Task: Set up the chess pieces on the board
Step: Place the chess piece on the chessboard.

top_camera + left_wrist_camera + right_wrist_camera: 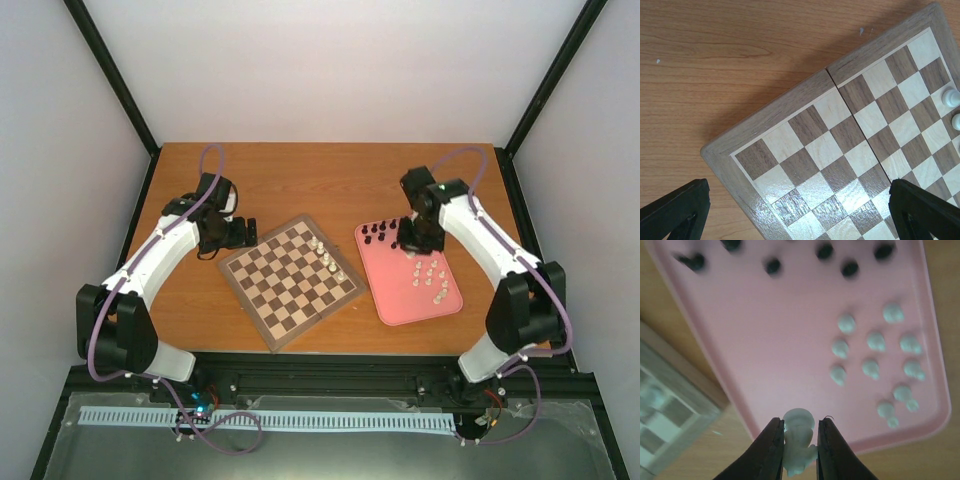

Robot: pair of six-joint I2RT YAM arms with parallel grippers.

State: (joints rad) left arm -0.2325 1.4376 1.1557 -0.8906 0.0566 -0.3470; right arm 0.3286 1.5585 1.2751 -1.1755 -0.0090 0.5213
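Wooden table (320, 170): only R wrist cam shows R jaws clamping white piece (799, 440); L jaws apart

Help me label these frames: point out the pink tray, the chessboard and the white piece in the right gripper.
pink tray (392, 292), top external view, bare floor near left edge.
chessboard (282, 285), top external view, bare middle squares.
held white piece (799, 436), right wrist view, its upper body.

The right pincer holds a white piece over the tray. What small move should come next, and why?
Probably carry the white piece left toward the board. The right pincer grips it firmly and it seems lifted off the tray, while the board holds only a few white pieces and has many free squares.
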